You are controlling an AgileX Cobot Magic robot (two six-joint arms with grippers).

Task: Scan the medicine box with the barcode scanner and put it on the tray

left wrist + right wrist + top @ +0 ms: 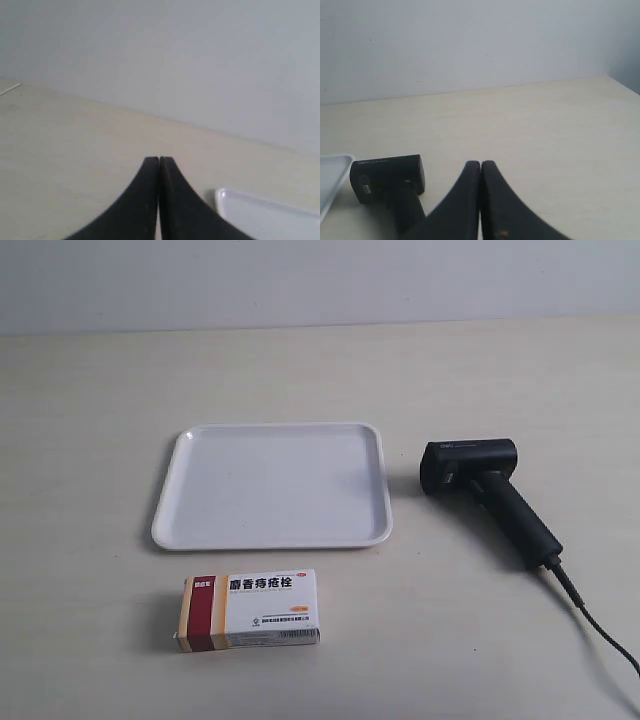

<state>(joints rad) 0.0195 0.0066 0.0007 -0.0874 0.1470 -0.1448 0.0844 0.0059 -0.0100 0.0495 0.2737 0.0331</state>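
Soft, even, bright light — faint shadows left of the tray (170,502) — left wrist view slightly blurred.

The left arm's black, curved two-fingered claw (158,160) has its fingertips pressed together, nothing between them, held above the table. The right arm's matching black claw (480,163) is likewise closed tip to tip and empty. Neither arm appears in the exterior view.
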